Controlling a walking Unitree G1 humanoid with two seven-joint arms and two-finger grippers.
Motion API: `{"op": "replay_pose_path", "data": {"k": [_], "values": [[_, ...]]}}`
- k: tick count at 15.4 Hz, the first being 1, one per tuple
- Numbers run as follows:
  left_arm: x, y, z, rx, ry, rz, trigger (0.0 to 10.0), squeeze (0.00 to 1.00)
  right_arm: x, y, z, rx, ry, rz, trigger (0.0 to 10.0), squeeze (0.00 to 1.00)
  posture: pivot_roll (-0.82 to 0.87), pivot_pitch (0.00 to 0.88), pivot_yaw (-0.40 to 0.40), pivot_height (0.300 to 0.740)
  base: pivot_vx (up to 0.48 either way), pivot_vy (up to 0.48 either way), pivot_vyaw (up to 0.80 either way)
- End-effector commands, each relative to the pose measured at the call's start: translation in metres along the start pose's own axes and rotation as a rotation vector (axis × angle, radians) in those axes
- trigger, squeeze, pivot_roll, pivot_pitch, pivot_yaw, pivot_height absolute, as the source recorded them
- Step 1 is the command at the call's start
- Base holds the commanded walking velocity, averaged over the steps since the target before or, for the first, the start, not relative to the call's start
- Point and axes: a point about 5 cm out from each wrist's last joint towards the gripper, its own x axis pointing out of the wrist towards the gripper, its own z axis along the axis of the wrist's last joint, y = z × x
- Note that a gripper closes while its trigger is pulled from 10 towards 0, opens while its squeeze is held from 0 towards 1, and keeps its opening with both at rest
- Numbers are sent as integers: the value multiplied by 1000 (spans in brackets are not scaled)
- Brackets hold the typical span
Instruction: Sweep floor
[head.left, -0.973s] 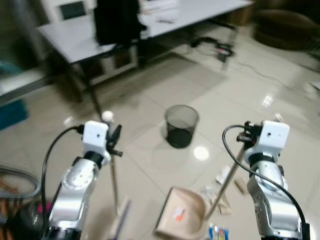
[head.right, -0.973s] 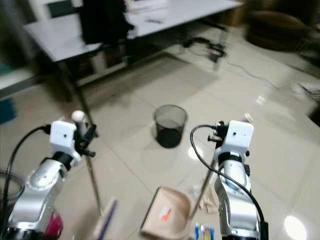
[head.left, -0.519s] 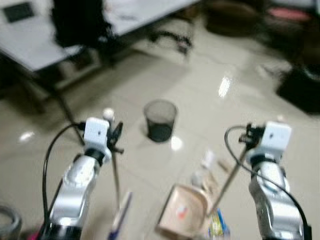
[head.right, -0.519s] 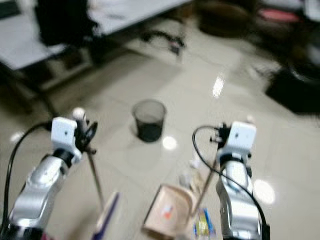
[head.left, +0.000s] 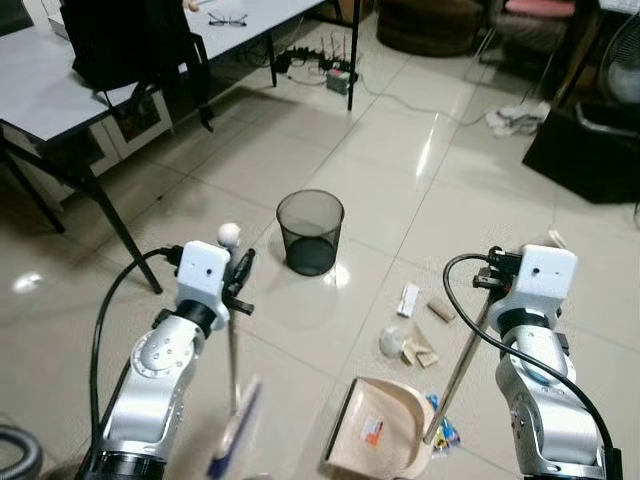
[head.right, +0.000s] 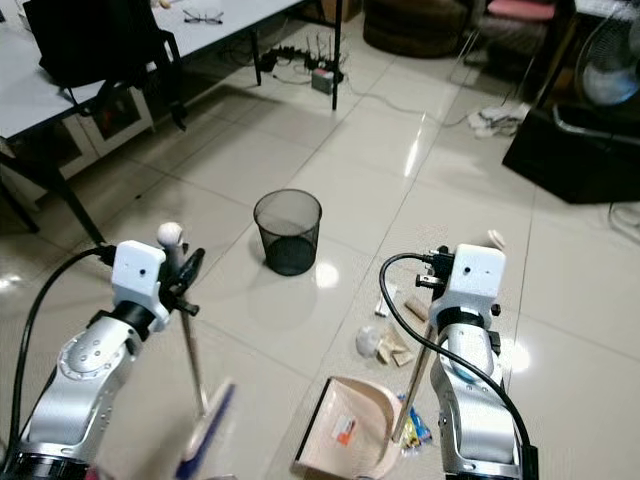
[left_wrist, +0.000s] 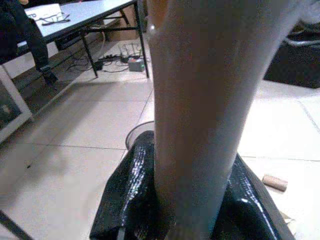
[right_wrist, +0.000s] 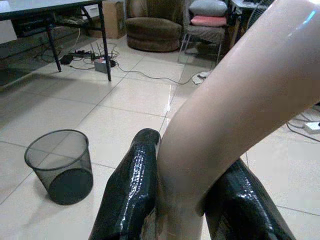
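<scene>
1. Your left gripper (left_wrist: 192, 200) is clamped on the broom handle (head.left: 232, 340); broom head (head.left: 232, 432) sits low, well short of the debris (head.left: 415, 330), so a sweep risks missing it.
2. Your right gripper (right_wrist: 182, 200) is closed round the dustpan handle (head.left: 462, 360); the dustpan (head.left: 375, 440) sits near the scraps and could tip.
3. The bin (head.left: 310, 232) is close by; a wide swing may knock it.

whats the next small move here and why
Probably draw the broom toward the trash pile to push it into the dustpan. The left gripper holds the broom, the right gripper holds the dustpan handle, and the scraps lie just beyond the pan.
</scene>
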Motion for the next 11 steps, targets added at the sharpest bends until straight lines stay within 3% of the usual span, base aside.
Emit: {"op": "replay_pose_path", "data": {"k": [1,2,4,5,7,9,11], "values": [[2,-6,10,-1,-49,-20,10000,0,2,-6,7,-4,-23,-29,10000,0,-27,46,36,740,0,-480,0],[3,-5,10,-2,-50,-21,10000,0,1,-6,6,25,-16,-36,10000,0,-28,46,37,740,0,-480,0],[3,-1,9,-66,-42,-3,10000,0,0,-5,7,39,-17,-28,10000,0,-29,47,37,740,0,0,-759],[3,-1,9,-58,-45,-3,10000,0,0,-5,7,41,-17,-27,10000,0,-27,49,35,740,0,0,-800],[3,0,8,-54,-42,-3,10000,0,0,-5,7,38,-18,-23,10000,0,-27,50,32,740,0,412,-647],[2,0,7,-52,-38,7,10000,0,0,-4,8,24,-23,-17,10000,0,-26,51,31,740,0,418,0],[2,2,8,-56,-40,15,10000,0,0,-4,8,18,-24,-19,10000,0,-26,50,32,740,0,0,0]]}}
